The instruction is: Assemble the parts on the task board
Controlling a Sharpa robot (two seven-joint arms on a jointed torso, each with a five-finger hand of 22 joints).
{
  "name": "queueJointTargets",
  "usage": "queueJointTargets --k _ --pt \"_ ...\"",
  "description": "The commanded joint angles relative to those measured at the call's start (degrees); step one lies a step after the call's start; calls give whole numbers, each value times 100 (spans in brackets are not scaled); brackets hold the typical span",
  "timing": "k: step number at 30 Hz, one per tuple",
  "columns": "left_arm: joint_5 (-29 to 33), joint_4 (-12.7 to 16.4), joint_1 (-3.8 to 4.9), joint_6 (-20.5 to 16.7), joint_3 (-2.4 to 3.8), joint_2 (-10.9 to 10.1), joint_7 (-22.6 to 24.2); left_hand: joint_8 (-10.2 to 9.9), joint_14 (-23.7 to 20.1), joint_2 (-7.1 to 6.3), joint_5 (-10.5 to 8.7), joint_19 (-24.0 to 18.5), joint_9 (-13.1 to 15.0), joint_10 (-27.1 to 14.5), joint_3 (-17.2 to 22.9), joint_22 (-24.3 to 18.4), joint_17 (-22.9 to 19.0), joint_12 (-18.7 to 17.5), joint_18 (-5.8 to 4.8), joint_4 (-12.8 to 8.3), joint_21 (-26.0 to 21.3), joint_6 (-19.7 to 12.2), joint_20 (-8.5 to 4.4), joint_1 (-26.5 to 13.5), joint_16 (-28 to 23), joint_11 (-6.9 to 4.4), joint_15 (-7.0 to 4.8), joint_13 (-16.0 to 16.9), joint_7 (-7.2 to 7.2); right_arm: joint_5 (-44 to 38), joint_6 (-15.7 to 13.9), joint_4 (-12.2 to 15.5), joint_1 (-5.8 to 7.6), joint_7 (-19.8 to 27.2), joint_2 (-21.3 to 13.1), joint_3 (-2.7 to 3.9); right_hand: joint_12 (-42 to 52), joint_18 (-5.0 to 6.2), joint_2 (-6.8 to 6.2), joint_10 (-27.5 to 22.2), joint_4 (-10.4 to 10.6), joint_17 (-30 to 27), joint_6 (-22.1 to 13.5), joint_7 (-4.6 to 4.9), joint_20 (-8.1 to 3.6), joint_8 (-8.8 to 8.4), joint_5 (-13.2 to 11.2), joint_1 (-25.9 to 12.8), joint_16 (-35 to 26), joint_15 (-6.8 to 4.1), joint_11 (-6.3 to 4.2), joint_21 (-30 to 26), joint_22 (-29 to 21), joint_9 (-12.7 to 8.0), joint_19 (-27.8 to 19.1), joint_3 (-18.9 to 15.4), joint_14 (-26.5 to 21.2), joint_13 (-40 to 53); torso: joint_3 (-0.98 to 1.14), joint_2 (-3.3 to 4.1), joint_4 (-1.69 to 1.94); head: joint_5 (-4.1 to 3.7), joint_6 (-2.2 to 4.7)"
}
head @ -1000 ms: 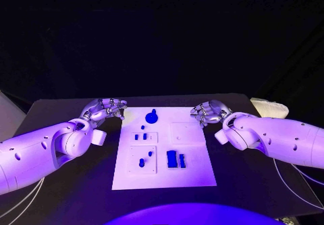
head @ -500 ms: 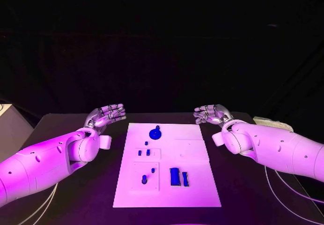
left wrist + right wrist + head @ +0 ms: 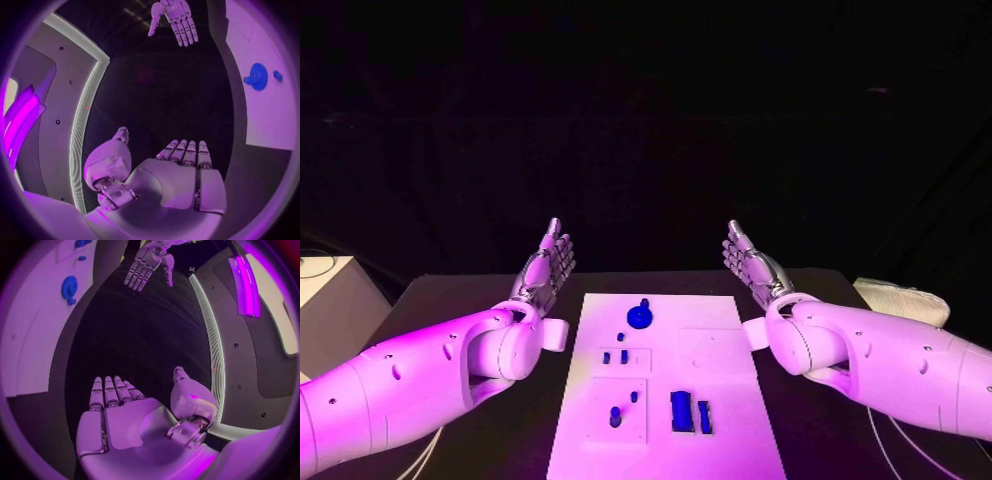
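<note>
Left hand: the silver many-fingered left hand point(image 3: 548, 262) is held flat beyond the far left corner of the board, fingers straight and together; nothing is held or touched.
Right hand: the silver many-fingered right hand point(image 3: 750, 262) is raised likewise beyond the far right corner, fingers extended, nothing grasped.
Wrist views: the left wrist view shows its own flat palm point(image 3: 181, 175) and the opposite hand point(image 3: 175, 17); a round part is seen at a slant there.
Board: the white rectangular task board point(image 3: 718, 440) lies mid-table between the arms.
Parts: a round blue disc with a knob point(image 3: 640, 317) sits at the far end; two blue blocks point(image 3: 689, 412) lie nearer.
</note>
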Motion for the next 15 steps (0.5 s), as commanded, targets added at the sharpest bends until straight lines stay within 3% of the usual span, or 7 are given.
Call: queueJointTargets --k 1,3,8,15 --pt "-39 375 -12 -1132 26 -30 146 -78 -294 70 -70 -275 -114 -356 -194 -121 -71 -76 -117 -45 -87 -307 -112 -1546 -142 -72 -60 -25 -66 626 -797 404 -53 536 -71 90 -60 -123 72 -689 -38 -182 -328 -72 -69 -79 -52 -1197 -110 -31 -50 -49 -201 -150 -510 -215 -643 -88 103 -62 -15 57 158" --pt "-46 652 -19 -1486 47 -62 171 -78 -294 70 -70 -275 -114 -356 -194 -121 -71 -76 -117 -45 -87 -307 -112 -1546 -142 -72 -60 -25 -66 797 -1016 693 -94 649 -124 175 -60 -123 72 -689 -38 -182 -328 -72 -69 -79 -52 -1197 -110 -31 -50 -49 -201 -150 -510 -215 -643 -88 114 -68 -17 66 184" --pt "-56 1070 -31 -2019 77 -110 208 -78 -294 70 -70 -275 -114 -356 -194 -121 -71 -76 -117 -45 -87 -307 -112 -1546 -142 -72 -60 -25 -66 1029 -1312 1086 -149 803 -195 292 -60 -123 72 -689 -38 -182 -328 -72 -69 -79 -52 -1197 -110 -31 -50 -49 -201 -150 -510 -215 -643 -88 114 -69 -17 66 184" --pt "-60 1222 -35 -2213 88 -127 222 -78 -294 70 -70 -275 -114 -356 -194 -121 -71 -76 -117 -45 -87 -307 -112 -1546 -142 -72 -60 -25 -66 1072 -1366 1158 -160 831 -209 313 -60 -123 72 -689 -38 -182 -328 -72 -69 -79 -52 -1197 -110 -31 -50 -49 -201 -150 -510 -215 -643 -88 114 -69 -17 66 184"
